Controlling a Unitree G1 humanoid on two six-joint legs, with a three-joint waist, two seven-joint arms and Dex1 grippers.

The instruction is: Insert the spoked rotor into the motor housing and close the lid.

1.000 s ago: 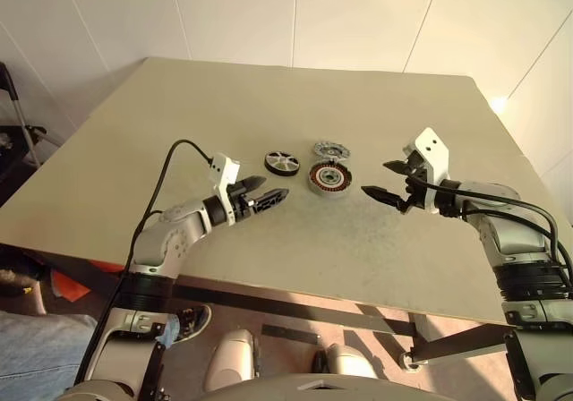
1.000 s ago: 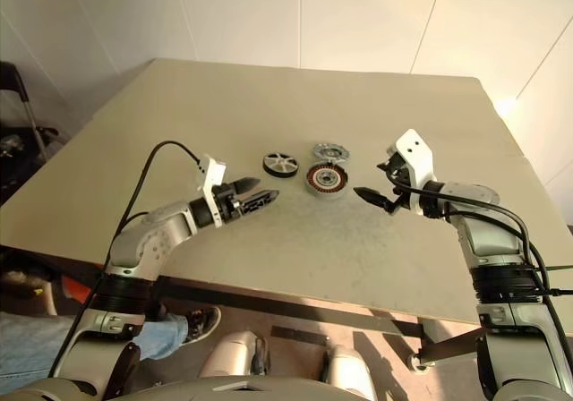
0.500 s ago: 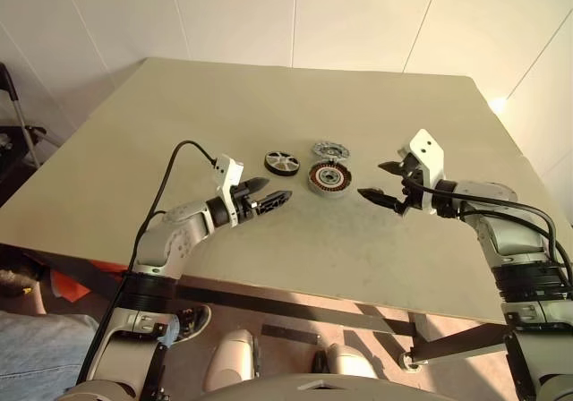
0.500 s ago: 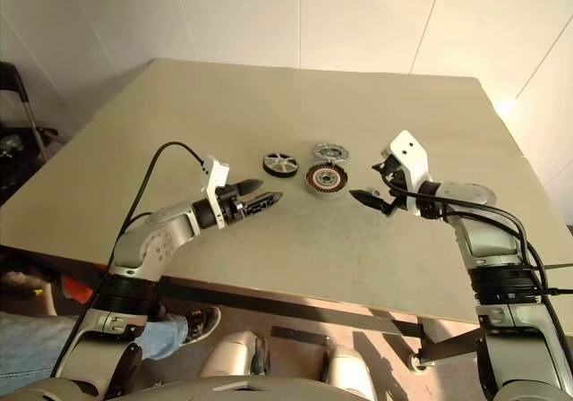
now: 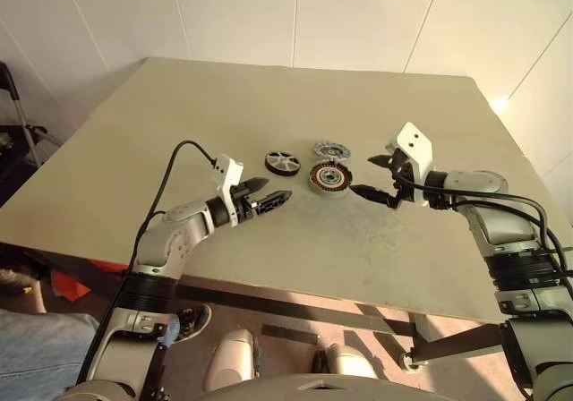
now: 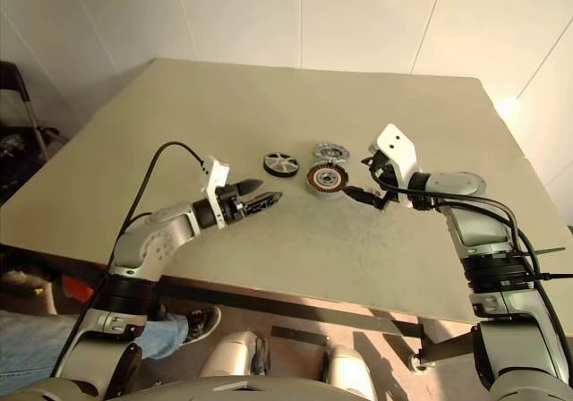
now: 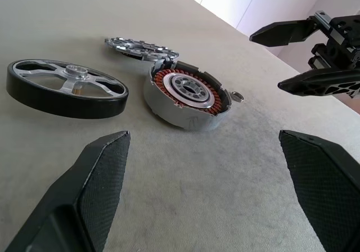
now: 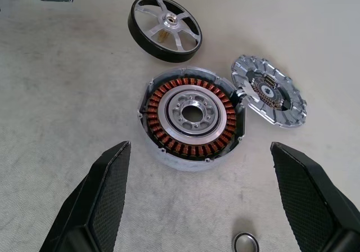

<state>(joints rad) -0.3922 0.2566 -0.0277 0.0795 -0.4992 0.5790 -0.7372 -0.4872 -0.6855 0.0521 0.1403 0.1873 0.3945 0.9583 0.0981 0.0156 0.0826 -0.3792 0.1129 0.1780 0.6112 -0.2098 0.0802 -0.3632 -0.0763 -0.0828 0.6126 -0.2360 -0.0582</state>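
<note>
Right gripper point(image 5: 371, 176) angled down toward silver-rimmed motor housing with coppery windings point(image 5: 329, 178), fingers spread, empty. Left gripper point(image 5: 265, 191) level, jaws wide, empty, near black spoked rotor point(image 5: 282, 162). Perforated grey metal lid point(image 5: 331, 150) touches housing's far edge on beige table point(image 5: 179, 123).

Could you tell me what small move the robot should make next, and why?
Probably the right hand should keep moving left, in to the motor housing. Both hands are open and hold nothing; the rotor lies flat on the table just beyond the left hand, beside the motor housing, whose coppery windings are uncovered. The right hand hovers by the housing.
</note>
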